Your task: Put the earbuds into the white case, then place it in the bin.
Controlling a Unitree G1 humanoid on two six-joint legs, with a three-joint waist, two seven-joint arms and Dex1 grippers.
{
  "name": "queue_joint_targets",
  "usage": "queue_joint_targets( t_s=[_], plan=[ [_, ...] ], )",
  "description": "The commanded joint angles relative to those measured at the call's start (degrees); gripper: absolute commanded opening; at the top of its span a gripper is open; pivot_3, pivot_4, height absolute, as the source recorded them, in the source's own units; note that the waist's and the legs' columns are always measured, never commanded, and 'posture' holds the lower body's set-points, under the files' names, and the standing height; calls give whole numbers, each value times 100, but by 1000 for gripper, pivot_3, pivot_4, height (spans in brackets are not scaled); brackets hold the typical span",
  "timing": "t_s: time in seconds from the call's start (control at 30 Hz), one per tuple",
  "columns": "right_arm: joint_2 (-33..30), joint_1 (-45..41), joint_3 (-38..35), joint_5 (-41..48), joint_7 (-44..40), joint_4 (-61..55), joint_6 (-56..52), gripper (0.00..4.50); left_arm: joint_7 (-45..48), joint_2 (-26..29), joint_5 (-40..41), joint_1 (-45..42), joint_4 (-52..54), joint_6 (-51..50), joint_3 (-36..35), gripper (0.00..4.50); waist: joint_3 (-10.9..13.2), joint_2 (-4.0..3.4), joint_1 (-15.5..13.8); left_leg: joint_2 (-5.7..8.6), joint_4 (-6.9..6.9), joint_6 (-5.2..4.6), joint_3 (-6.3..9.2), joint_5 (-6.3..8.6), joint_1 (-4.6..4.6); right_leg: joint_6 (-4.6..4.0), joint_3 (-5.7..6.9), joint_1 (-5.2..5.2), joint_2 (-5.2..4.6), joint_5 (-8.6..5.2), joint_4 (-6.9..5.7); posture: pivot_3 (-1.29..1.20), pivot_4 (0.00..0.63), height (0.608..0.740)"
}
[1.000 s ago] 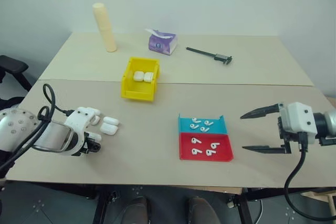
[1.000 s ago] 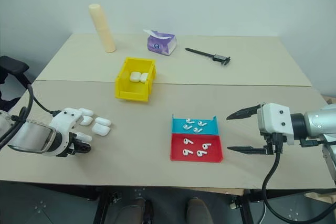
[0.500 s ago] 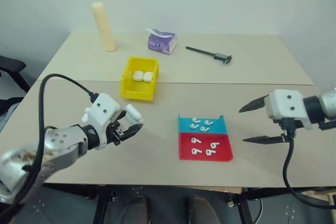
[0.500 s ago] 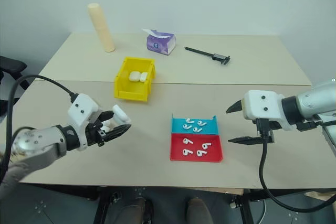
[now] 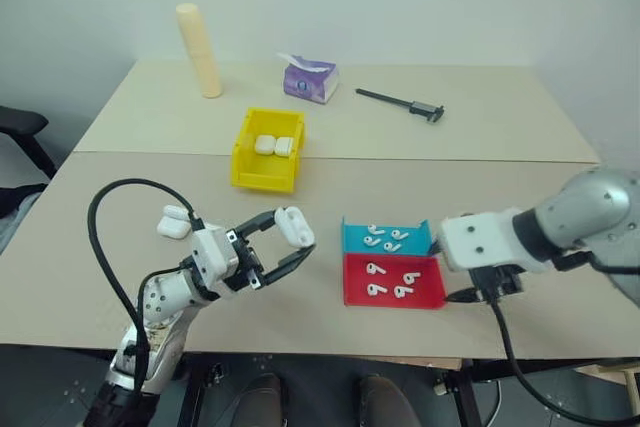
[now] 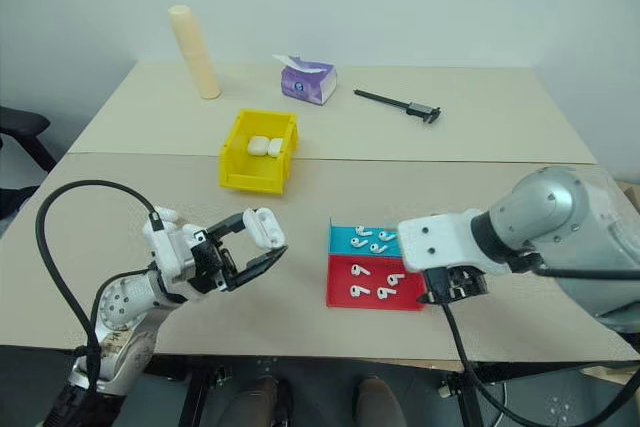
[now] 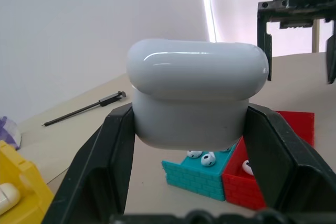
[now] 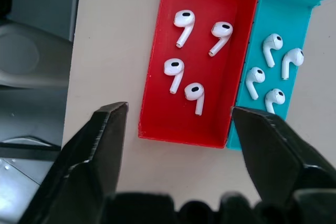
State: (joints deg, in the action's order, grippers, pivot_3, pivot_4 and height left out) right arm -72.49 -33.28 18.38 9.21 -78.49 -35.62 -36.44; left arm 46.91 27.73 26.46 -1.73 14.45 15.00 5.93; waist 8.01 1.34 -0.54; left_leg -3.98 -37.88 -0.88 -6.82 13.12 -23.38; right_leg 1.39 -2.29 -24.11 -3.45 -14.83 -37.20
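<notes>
My left gripper [image 5: 291, 240] is shut on a white case [image 5: 295, 226], holding it above the table left of the trays; in the left wrist view the case [image 7: 197, 93] sits between the two black fingers with its lid open. Several white earbuds [image 5: 383, 237] lie in a teal tray [image 5: 346, 238], and more earbuds [image 8: 184, 74] lie in the red tray [image 8: 210, 114] beside it. My right gripper [image 8: 184, 124] points down over the red tray's right edge, open and empty. The yellow bin [image 5: 244, 157] stands further back with two cases inside.
More white cases [image 5: 173, 223] lie on the table near my left arm. At the back stand a cream cylinder [image 5: 200, 51], a purple tissue pack [image 5: 309, 80] and a black caliper [image 5: 400, 103]. A seam [image 5: 480, 160] runs between the two tabletops.
My left gripper lifted a case off the table and swung it right toward the trays, turning level. My right gripper moved left and tipped down over the red tray.
</notes>
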Motion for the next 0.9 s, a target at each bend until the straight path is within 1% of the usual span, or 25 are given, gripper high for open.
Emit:
queue_joint_targets(
  t_s=[0.03,0.17,0.27,0.3,0.37,0.6,0.7,0.9],
  plan=[
    [194,-173,336,-552,270,-128,-326,3641,301,-58,98,110,65,151,-27,2778,-2,1,13,-2,0,1,0,-1,4,-1,0,3,3,0,0,0,150,740],
    [357,-243,518,-590,160,-403,-605,3641,503,-30,98,259,111,46,-57,2778,-7,-8,22,-2,0,1,2,-3,2,-1,-1,0,3,0,-2,0,150,740],
    [548,-331,679,-667,225,-535,-835,3040,495,-28,-8,347,150,-18,-55,2778,-7,-8,29,-2,0,0,4,-2,0,0,0,-2,4,0,0,0,150,740],
    [615,-371,760,-718,246,-566,-898,2743,433,-58,-49,354,167,-45,-61,2778,-7,-7,31,-2,0,0,4,-2,-1,0,0,-1,3,0,0,0,150,740],
    [700,-433,865,-779,252,-587,-965,2743,378,-101,-94,335,186,-75,-59,2778,-7,-7,40,-2,0,0,4,-2,1,0,1,1,3,0,0,0,150,740],
    [1081,-736,1587,-1355,271,-477,-894,2743,361,-102,-233,405,223,-135,-39,2778,-7,-8,66,-2,0,0,5,-2,-1,-1,2,-2,3,0,0,0,150,740],
    [1232,-783,1741,-1466,256,-404,-895,2195,391,-55,-257,501,293,-165,-33,2778,-7,-8,84,-2,0,0,6,-2,0,-1,3,-1,4,0,0,0,150,740],
    [1404,-778,1990,-1871,302,-180,-689,2195,327,-75,-269,611,449,-187,-54,2778,-7,-8,117,-2,0,0,7,-2,1,-1,4,0,4,0,-1,0,150,740]
  ],
)
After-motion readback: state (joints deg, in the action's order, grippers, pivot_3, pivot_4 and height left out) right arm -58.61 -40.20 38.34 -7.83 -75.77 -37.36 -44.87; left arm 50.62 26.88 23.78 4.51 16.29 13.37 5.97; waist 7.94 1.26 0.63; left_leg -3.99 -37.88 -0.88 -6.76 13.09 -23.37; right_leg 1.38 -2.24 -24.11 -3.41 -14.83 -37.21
